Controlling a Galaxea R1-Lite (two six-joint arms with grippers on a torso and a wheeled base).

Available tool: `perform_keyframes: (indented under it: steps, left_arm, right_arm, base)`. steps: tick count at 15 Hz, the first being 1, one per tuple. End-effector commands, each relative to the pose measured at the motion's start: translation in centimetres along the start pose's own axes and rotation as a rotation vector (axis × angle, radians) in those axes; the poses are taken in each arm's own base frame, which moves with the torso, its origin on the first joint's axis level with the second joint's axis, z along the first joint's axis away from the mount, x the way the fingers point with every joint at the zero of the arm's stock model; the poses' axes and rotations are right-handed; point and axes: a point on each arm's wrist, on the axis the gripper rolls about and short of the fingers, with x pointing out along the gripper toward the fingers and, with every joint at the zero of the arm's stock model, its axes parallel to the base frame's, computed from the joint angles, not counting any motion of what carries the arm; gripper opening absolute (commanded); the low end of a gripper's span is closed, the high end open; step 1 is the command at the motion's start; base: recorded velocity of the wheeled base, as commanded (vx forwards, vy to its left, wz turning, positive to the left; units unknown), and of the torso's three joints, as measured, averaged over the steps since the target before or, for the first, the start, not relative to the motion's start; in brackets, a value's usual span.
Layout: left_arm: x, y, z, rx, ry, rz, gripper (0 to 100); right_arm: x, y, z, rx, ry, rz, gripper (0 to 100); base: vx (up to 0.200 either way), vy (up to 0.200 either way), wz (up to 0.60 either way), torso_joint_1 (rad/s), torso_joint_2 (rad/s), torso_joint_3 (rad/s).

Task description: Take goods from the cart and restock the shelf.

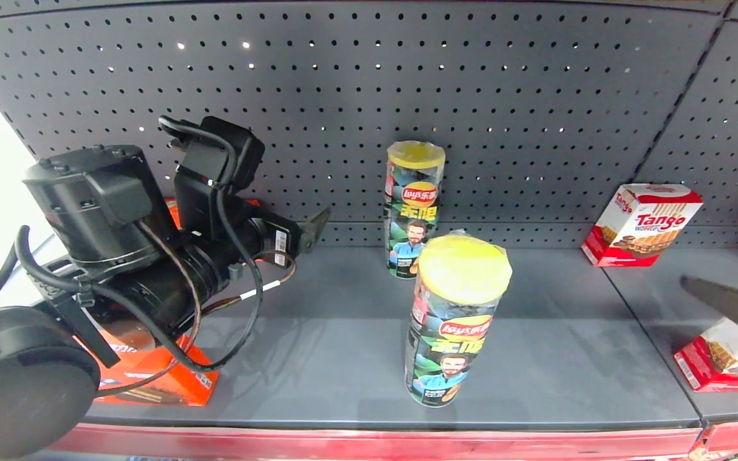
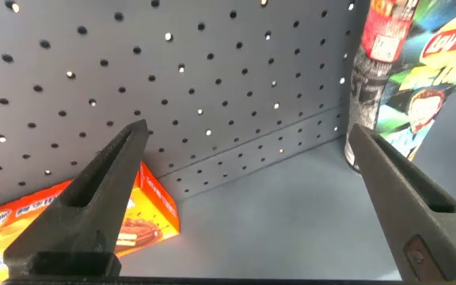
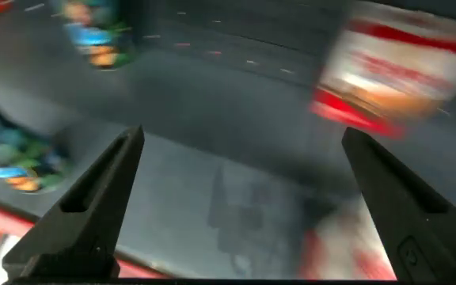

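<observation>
Head view shows front can (image 1: 455, 320) upright on the shelf (image 1: 318, 358), rear can (image 1: 415, 211) at its 12 o'clock, labels outward for display, while left pincer (image 2: 245, 131) at 9 o'clock and right pincer (image 3: 241, 136) at 3 gape wide, empty.

Front chip can (image 1: 455, 320), rear chip can (image 1: 414, 208) upright on shelf (image 1: 555, 358); wafer box (image 1: 641, 224) to their right
</observation>
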Motion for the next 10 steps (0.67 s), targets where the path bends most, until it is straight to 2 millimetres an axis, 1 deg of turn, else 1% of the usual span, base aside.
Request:
perform_keyframes:
  steps: [1, 2, 4, 8, 10]
  left_arm:
    - [-0.1, 0.0, -0.1, 0.001, 0.005, -0.001, 100]
    - [-0.1, 0.0, -0.1, 0.001, 0.004, -0.001, 100]
    - [-0.3, 0.0, -0.3, 0.003, 0.013, -0.003, 100]
    - [-0.7, 0.2, -0.3, 0.003, 0.014, 0.002, 100]
    - [-0.7, 0.2, -0.3, 0.003, 0.012, 0.002, 100]
  right_arm:
    - [6.8, 2.7, -1.1, -0.055, 0.115, 0.175, 100]
    - [7.7, 3.6, -1.7, -0.072, 0.134, 0.211, 100]
    - [8.3, 4.5, -2.2, -0.080, 0.158, 0.255, 100]
    - [8.0, 6.9, -4.1, -0.107, 0.223, 0.375, 100]
    - [8.5, 7.5, -4.2, -0.112, 0.215, 0.389, 100]
  base:
    - [0.000, 0.000, 0.00, 0.000, 0.00, 0.000]
    - [0.000, 0.000, 0.00, 0.000, 0.00, 0.000]
    - [0.000, 0.000, 0.00, 0.000, 0.00, 0.000]
    - [0.000, 0.000, 0.00, 0.000, 0.00, 0.000]
    - [0.000, 0.000, 0.00, 0.000, 0.00, 0.000]
